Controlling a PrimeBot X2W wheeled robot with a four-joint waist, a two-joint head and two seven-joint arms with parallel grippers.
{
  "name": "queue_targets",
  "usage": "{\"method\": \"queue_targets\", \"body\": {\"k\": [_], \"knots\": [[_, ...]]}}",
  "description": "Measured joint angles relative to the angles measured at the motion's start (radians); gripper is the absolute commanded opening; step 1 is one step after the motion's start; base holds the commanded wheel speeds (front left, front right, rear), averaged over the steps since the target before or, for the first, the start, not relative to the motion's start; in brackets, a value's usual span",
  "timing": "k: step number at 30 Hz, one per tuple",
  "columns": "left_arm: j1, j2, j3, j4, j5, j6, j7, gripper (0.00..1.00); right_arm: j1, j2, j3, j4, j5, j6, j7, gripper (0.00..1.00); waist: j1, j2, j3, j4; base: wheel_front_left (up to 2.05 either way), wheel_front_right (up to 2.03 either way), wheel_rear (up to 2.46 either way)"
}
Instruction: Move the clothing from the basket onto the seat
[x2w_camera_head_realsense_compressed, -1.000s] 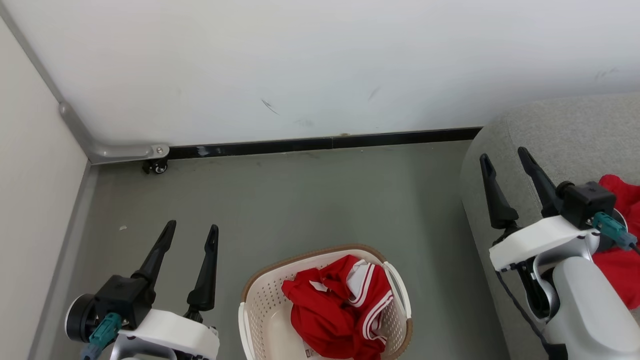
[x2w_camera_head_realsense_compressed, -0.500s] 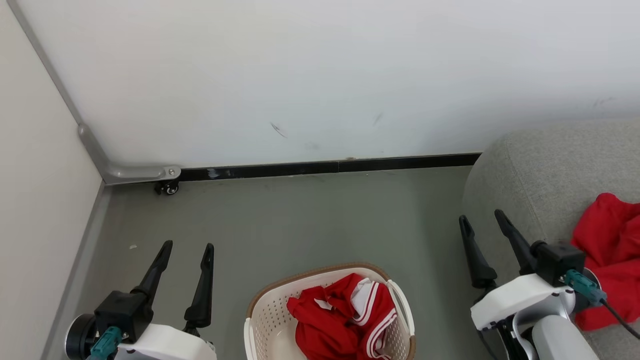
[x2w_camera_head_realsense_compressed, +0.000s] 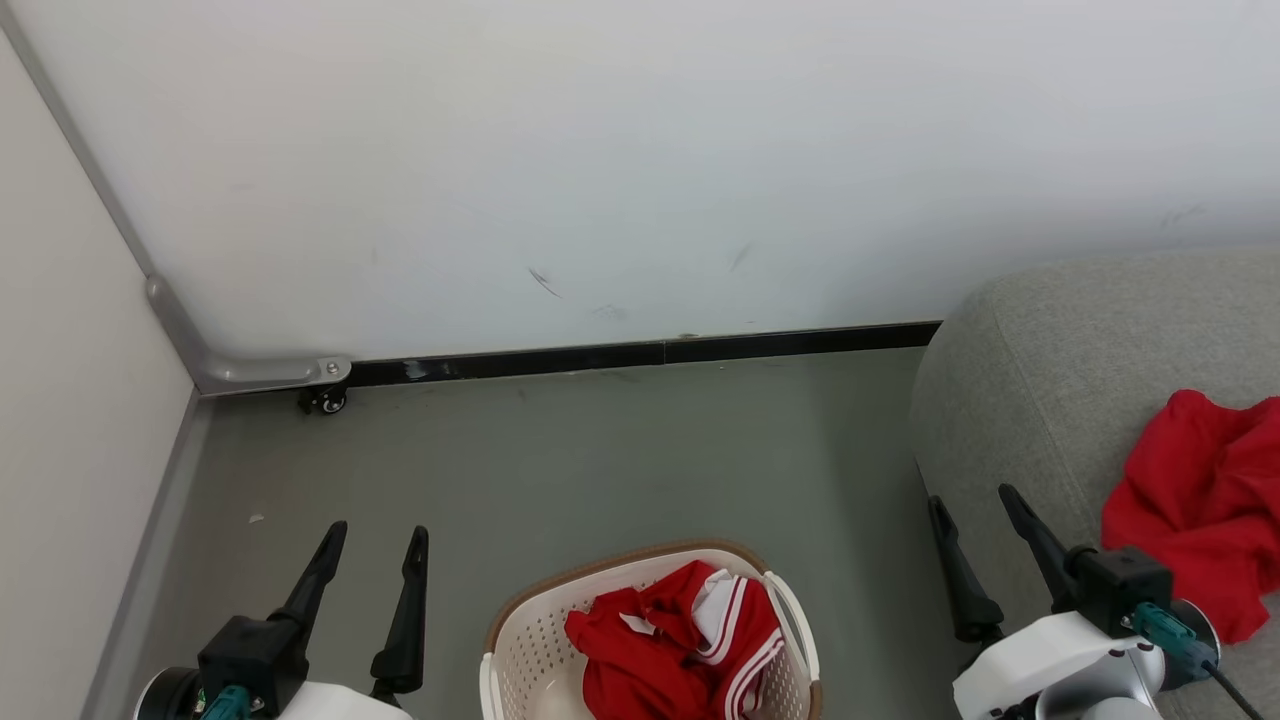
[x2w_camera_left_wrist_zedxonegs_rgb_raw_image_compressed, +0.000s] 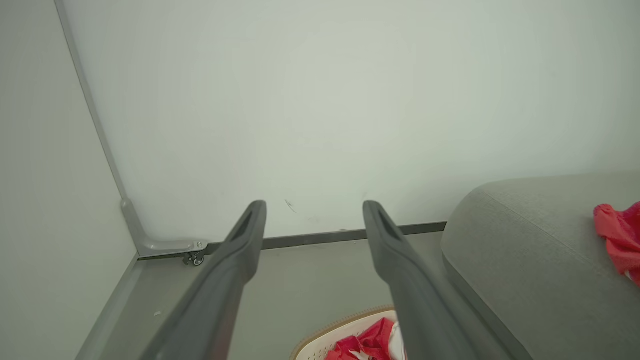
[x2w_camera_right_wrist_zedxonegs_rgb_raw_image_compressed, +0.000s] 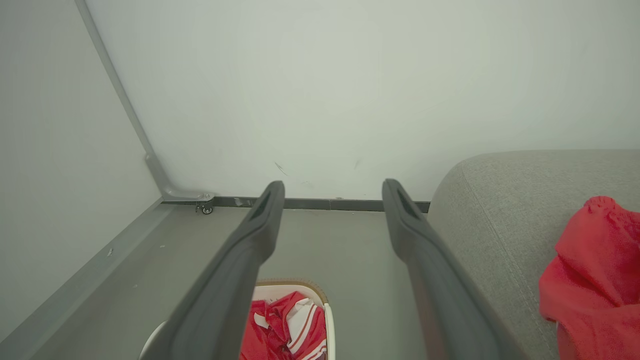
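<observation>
We count two red pieces here: one striped red garment (x2w_camera_head_realsense_compressed: 670, 650) bunched up in the single basket (x2w_camera_head_realsense_compressed: 560, 585) at 6 o'clock, and one plain red garment (x2w_camera_head_realsense_compressed: 1200, 500) lying on the sofa (x2w_camera_head_realsense_compressed: 1020, 400) at 4 o'clock. There are two tools, the left tool (x2w_camera_head_realsense_compressed: 380, 528) at 7 and the right tool (x2w_camera_head_realsense_compressed: 970, 497) at 5 — both with fingers spread apart. The floor (x2w_camera_head_realsense_compressed: 620, 450) is grey, and the white wall (x2w_camera_head_realsense_compressed: 600, 150) has a black baseboard (x2w_camera_head_realsense_compressed: 700, 350) at 12.

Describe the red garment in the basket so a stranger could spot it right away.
Left of the grey sofa, on the floor, stands a white basket with a brown rim. The red garment lies inside it; unlike the plain red one on the sofa, it has white striped trim.
</observation>
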Motion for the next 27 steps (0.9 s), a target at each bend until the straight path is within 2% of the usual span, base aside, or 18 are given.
{"method": "queue_targets", "body": {"k": [27], "knots": [[0.003, -0.007, 0.008, -0.02, 0.033, 0.007, -0.001, 1.0, 0.088, 0.003, 0.027, -0.145, 0.059, 0.0, 0.041, 1.0, -0.0001, 0.0, 0.018, -0.024, 0.0, 0.0, 0.0]]}}
